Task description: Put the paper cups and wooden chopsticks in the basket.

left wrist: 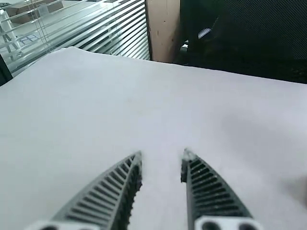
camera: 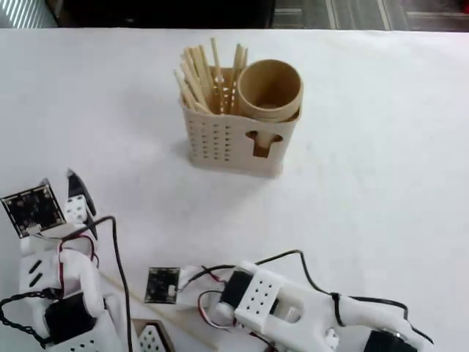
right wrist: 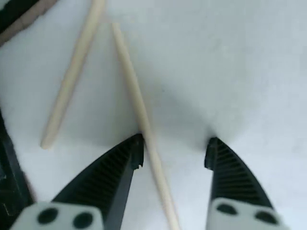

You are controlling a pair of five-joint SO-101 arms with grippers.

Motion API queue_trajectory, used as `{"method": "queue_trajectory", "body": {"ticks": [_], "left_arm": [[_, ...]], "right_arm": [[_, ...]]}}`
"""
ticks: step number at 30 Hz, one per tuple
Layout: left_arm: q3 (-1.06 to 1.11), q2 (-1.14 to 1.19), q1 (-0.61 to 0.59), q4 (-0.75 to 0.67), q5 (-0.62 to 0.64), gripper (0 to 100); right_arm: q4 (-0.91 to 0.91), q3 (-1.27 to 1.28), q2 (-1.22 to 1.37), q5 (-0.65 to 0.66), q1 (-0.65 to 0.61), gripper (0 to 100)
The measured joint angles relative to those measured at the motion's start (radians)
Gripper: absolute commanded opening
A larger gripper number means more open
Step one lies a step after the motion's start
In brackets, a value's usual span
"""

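The cream perforated basket (camera: pixel 220 143) stands at the table's middle back. It holds a bundle of wooden chopsticks (camera: pixel 199 79) and a brown paper cup (camera: pixel 270 89). My right gripper (right wrist: pixel 174 140) is open, low over the table near the front edge. One loose chopstick (right wrist: pixel 136 103) runs between its fingers, close to one fingertip (right wrist: pixel 136 143). A second chopstick (right wrist: pixel 72 72) lies beside it, outside the jaws. A loose chopstick (camera: pixel 183 317) pokes out from under the right arm. My left gripper (left wrist: pixel 161 155) is open over bare table at the front left (camera: pixel 75 191).
The white table (camera: pixel 381 161) stretches wide around the basket. Both arms' bodies and cables crowd the front edge. Window blinds (left wrist: pixel 86 28) and a dark area lie beyond the table's far side.
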Motion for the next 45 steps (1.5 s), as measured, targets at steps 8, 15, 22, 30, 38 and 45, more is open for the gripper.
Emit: {"method": "queue_trajectory", "body": {"ticks": [8,15,22,30,38,45], "left_arm": [[0.000,0.000,0.000,0.000,0.000,15],[0.000,0.000,0.000,0.000,0.000,15],[0.000,0.000,0.000,0.000,0.000,15],[0.000,0.000,0.000,0.000,0.000,15],[0.015,0.000,0.000,-0.003,0.000,15],[0.015,0.000,0.000,-0.003,0.000,15]], "right_arm": [[-0.071,0.017,-0.002,0.008,0.100,1.8],[-0.038,-0.083,0.012,0.006,0.241,1.8],[0.118,-0.396,0.012,0.008,0.338,1.8],[0.226,-0.804,0.012,-0.063,0.365,1.8],[0.201,-1.123,0.012,-0.092,0.367,1.8],[-0.058,-1.215,0.012,-0.201,0.443,1.8]]}}
